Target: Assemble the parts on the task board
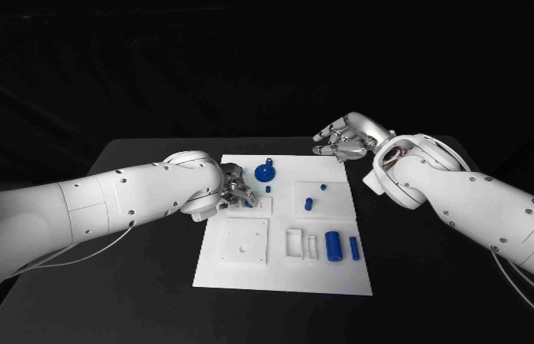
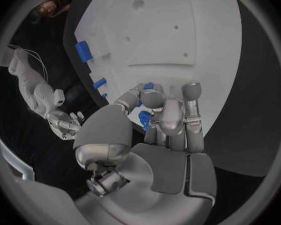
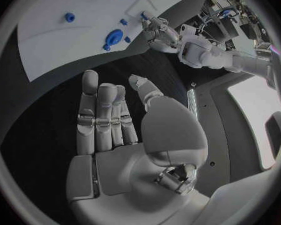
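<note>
The left hand (image 1: 228,192) pinched a small blue part (image 2: 145,117) over the white task board's (image 1: 334,278) left side; its axis couldn't be made out. The right hand (image 1: 347,141) hovered empty, fingers spread, off the board's far right corner.

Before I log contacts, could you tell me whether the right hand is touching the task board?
Apart. In the right wrist view the right hand hangs open over black table, a dark strip separating its fingertips from the task board.
</note>
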You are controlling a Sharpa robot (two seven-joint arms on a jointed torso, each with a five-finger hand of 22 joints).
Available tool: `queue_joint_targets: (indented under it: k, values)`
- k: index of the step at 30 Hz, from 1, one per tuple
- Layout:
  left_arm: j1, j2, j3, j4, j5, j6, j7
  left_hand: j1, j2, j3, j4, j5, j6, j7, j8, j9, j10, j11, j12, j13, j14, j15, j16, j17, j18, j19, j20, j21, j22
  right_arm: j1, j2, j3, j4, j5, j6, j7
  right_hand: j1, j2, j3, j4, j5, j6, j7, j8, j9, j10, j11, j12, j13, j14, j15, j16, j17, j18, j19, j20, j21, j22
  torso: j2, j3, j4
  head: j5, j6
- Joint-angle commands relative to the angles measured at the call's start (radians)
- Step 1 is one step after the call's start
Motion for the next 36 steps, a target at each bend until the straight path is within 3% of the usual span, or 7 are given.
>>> queue_joint_targets:
  k: [1,8,18,26,28,32,36]
  values:
    - [-0.002,0.004,-0.001,-0.001,-0.004,0.024,-0.001,0.047,0.040,0.004,0.000,0.002,0.136,-0.130,0.003,0.001,0.029,-0.020,0.001,-0.001,-0.001,0.000,0.003,-0.002,0.005,-0.003,0.001,-0.007,0.030,0.000,0.000,0.000,0.001,-0.007,0.009,0.005,-0.007,-0.001,0.006,-0.001,0.001,-0.004,0.001,-0.005,-0.001,-0.008,-0.002,-0.003,-0.001,-0.007,0.001,0.001,-0.001,0.005,0.000,0.003,-0.005,0.001,0.000,0.0002,-0.0001,-0.001,0.000]
    - [-0.003,0.015,-0.002,-0.010,-0.013,0.026,-0.003,0.042,0.035,0.000,0.001,0.013,0.140,-0.131,0.005,0.002,0.030,-0.019,0.004,0.002,-0.001,0.000,0.005,0.000,0.005,-0.003,0.002,-0.006,0.031,0.000,0.001,0.000,0.001,-0.007,0.008,0.005,-0.009,-0.002,0.009,-0.003,0.004,-0.004,0.001,-0.005,-0.001,-0.008,-0.002,-0.004,-0.002,-0.007,0.001,0.000,-0.001,0.005,-0.001,0.003,-0.005,0.002,0.000,0.0010,-0.0012,-0.002,-0.002]
    - [-0.019,0.029,-0.005,-0.018,-0.024,0.028,-0.001,0.031,0.021,-0.009,0.005,0.022,0.143,-0.132,0.005,0.003,0.030,-0.019,0.006,0.002,-0.001,0.001,0.006,0.001,0.006,-0.003,0.004,-0.006,0.030,0.000,0.001,0.000,0.001,-0.007,0.009,0.005,-0.010,-0.003,0.009,-0.003,0.005,-0.005,0.002,-0.005,-0.001,-0.008,-0.001,-0.004,-0.002,-0.007,0.001,0.000,-0.001,0.005,-0.001,0.003,-0.005,0.002,0.000,0.0011,-0.0012,-0.006,-0.003]
    - [-0.022,0.033,-0.005,-0.020,-0.025,0.021,0.003,0.025,0.017,-0.014,0.014,0.013,0.145,-0.134,0.007,0.005,0.030,-0.019,0.006,0.000,0.000,0.001,0.007,0.001,0.006,-0.003,0.004,-0.006,0.030,0.000,0.001,0.000,0.001,-0.007,0.009,0.005,-0.011,-0.002,0.010,-0.002,0.007,-0.006,0.002,-0.005,-0.001,-0.007,-0.002,-0.003,-0.002,-0.007,0.001,0.001,-0.001,0.005,0.000,0.003,-0.005,0.003,0.000,0.0004,-0.0001,-0.009,-0.004]
    - [-0.023,0.034,-0.005,-0.020,-0.025,0.019,0.003,0.025,0.015,-0.023,0.023,-0.014,0.145,-0.135,0.007,0.006,0.030,-0.020,0.007,0.000,0.000,0.001,0.007,0.002,0.006,-0.002,0.004,-0.005,0.030,0.000,0.001,0.000,0.001,-0.007,0.009,0.005,-0.011,-0.002,0.010,-0.002,0.007,-0.006,0.002,-0.005,-0.001,-0.007,-0.002,-0.003,-0.002,-0.007,0.001,0.001,-0.001,0.005,0.000,0.003,-0.005,0.003,0.000,0.0000,-0.0001,-0.009,-0.005]
    - [-0.023,0.033,-0.005,-0.021,-0.025,0.017,0.002,0.030,0.002,-0.043,0.041,-0.030,0.146,-0.136,0.005,0.007,0.030,-0.020,0.007,-0.002,0.000,0.000,0.006,0.001,0.006,-0.002,0.005,-0.008,0.030,0.000,0.001,0.000,0.001,-0.007,0.009,0.005,-0.012,-0.003,0.009,-0.002,0.007,-0.007,0.002,-0.005,-0.001,-0.008,-0.001,-0.004,-0.002,-0.007,0.001,0.001,-0.001,0.005,0.000,0.003,-0.005,0.002,0.000,0.0003,0.0002,-0.009,-0.005]
    - [-0.023,0.032,-0.005,-0.021,-0.025,0.018,0.002,0.034,-0.040,-0.086,0.094,-0.093,0.151,-0.140,0.003,0.003,0.030,-0.022,0.005,-0.006,-0.001,0.000,0.005,-0.001,0.005,-0.001,0.004,-0.012,0.029,0.000,0.001,0.000,0.001,-0.007,0.008,0.005,-0.012,-0.003,0.009,-0.002,0.007,-0.008,0.002,-0.006,-0.002,-0.008,-0.001,-0.004,-0.002,-0.007,0.001,0.000,-0.001,0.005,0.000,0.004,-0.005,0.002,0.000,-0.0001,0.0003,-0.010,-0.005]
